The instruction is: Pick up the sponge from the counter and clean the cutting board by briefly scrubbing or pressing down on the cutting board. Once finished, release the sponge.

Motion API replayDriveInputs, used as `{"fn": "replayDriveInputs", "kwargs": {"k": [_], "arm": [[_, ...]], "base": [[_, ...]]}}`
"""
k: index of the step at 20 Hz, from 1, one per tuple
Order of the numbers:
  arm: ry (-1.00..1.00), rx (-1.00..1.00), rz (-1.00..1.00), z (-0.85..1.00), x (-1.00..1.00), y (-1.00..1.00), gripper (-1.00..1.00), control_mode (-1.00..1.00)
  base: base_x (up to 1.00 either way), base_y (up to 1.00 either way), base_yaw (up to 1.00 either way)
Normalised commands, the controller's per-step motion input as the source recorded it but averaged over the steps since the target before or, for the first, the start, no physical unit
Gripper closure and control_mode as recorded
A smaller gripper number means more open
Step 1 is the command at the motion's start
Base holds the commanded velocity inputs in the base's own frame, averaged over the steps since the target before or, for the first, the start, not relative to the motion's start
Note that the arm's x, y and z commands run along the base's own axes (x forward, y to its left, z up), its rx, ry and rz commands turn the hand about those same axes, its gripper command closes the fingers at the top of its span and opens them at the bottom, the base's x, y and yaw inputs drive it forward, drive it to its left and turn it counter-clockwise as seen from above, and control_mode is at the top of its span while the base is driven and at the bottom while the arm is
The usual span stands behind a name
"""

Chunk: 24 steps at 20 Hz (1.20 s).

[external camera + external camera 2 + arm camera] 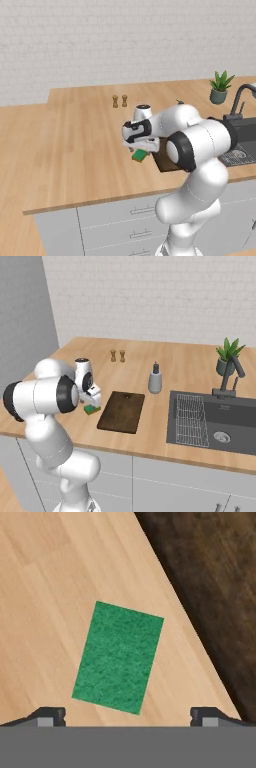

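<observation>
The hand view looks straight down on the sponge [118, 657], a green rectangle that lies flat on the counter [45, 587], a little turned against the plank lines. The two dark fingertips [49, 716] stand far apart at the bottom of this view, one on each side of the sponge, so the gripper [128, 717] is spread wide and pinches nothing. The dark edge of the cutting board [215, 577] runs diagonally beside the sponge, close to it but not touching.

In the left base view the gripper [141, 148] hangs just above the sponge [139, 155], and the white arm hides most of the cutting board [163, 162]; only one brown corner shows. The right base view gives the whole cutting board [121, 411], with the sponge [92, 409] next to its left edge, partly behind the hand [91, 398].

Around them, two small shakers [117, 356] stand far back on the counter [175, 368]. A grey bottle [155, 379] stands behind the board's right side. The sink [235, 421] with its ridged drainer [190, 421] lies to the right, a dark faucet [227, 378] behind it, and a potted plant [227, 356] near the wall.
</observation>
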Motion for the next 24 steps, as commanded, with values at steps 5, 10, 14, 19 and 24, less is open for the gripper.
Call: {"fn": "replayDriveInputs", "kwargs": {"k": [5, 10, 14, 19, 24], "arm": [[-0.06, 0.0, 0.0, -0.28, 0.17, 0.07, -1.0, -1.0], [0.0, 0.0, 0.0, -0.33, 0.04, 0.04, -1.0, -1.0], [0.0, 0.0, 0.0, -0.31, 0.0, 0.0, -1.0, -1.0], [0.0, 0.0, 0.0, -0.18, 0.04, 0.0, 1.0, -1.0], [-0.02, 0.01, 0.0, 0.03, -0.02, -0.02, 1.0, -1.0]], "base": [[0.0, 0.0, 0.0], [0.0, 0.0, 0.0], [0.0, 0.0, 0.0], [0.0, 0.0, 0.0], [0.0, 0.0, 0.0]]}}
